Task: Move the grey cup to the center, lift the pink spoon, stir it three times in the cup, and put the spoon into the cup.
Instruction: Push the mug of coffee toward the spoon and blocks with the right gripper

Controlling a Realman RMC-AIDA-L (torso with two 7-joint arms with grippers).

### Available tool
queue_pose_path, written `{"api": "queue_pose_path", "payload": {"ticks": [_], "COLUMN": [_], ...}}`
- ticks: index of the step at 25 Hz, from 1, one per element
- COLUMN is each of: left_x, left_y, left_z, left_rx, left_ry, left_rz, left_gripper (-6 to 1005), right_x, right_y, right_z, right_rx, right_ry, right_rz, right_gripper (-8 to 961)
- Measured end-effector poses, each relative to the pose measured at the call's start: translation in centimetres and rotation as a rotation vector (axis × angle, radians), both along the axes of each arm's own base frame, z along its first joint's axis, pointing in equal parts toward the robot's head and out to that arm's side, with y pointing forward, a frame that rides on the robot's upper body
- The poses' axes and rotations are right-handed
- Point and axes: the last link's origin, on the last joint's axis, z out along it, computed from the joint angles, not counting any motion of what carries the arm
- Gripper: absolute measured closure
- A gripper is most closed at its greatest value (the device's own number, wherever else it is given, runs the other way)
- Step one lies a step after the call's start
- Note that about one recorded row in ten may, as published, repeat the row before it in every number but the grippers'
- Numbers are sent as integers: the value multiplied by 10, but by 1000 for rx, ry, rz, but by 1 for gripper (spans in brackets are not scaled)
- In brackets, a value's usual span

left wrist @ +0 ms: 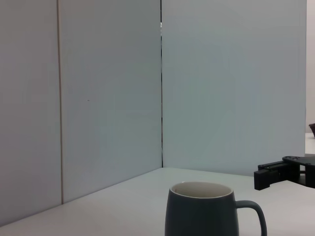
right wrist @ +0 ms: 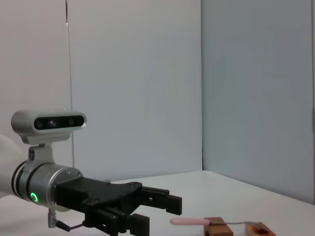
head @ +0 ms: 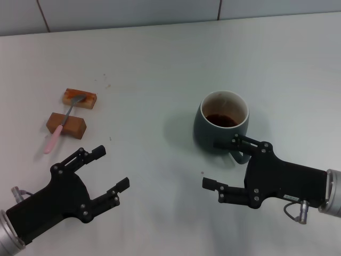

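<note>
The grey cup [head: 221,125] stands right of the table's middle, with dark brown liquid inside and its handle toward the near right; it also shows in the left wrist view [left wrist: 206,210]. The pink spoon [head: 63,124] lies across two brown blocks at the left, pink handle nearest me; the right wrist view shows it too [right wrist: 197,222]. My right gripper [head: 217,164] is open, its far finger just in front of the cup by the handle, holding nothing. My left gripper [head: 113,168] is open and empty, near the front left, below the spoon.
Two brown rectangular blocks [head: 80,98] [head: 66,124] support the spoon at the left. The white table [head: 160,64] ends at a panelled wall behind. In the right wrist view the left arm's gripper [right wrist: 147,209] shows next to the blocks.
</note>
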Motion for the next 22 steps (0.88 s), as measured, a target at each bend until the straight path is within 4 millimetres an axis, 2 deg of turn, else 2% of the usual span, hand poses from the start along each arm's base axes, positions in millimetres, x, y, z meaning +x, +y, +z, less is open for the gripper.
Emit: {"api": "queue_pose_path", "payload": {"ticks": [9, 12, 13, 14, 15, 16, 17, 21, 22], "left_x": [0, 0, 0, 0, 0, -1, -1, 0, 0], "left_y": [0, 0, 0, 0, 0, -1, -1, -1, -1], "left_z": [0, 0, 0, 0, 0, 0, 0, 1, 1], "left_rx": [1, 1, 1, 0, 1, 1, 1, 6, 6], "left_ry": [-1, 0, -1, -1, -1, -3, -3, -7, -7], "left_rz": [2, 3, 3, 2, 3, 4, 4, 6, 6], "left_gripper": [199, 199, 199, 199, 199, 199, 199, 199, 199], "right_x": [-1, -1, 3, 3, 8, 20, 20, 46, 46], "right_y": [2, 5, 10, 10, 12, 14, 14, 17, 17], "right_z": [2, 12, 25, 25, 35, 51, 51, 63, 63], "right_rx": [13, 87, 176, 176, 243, 388, 388, 582, 582], "right_ry": [15, 75, 138, 138, 179, 236, 236, 223, 223], "right_rz": [-8, -47, -108, -108, -157, -249, -249, -407, -407], "right_gripper": [133, 135, 136, 137, 138, 173, 208, 347, 398]}}
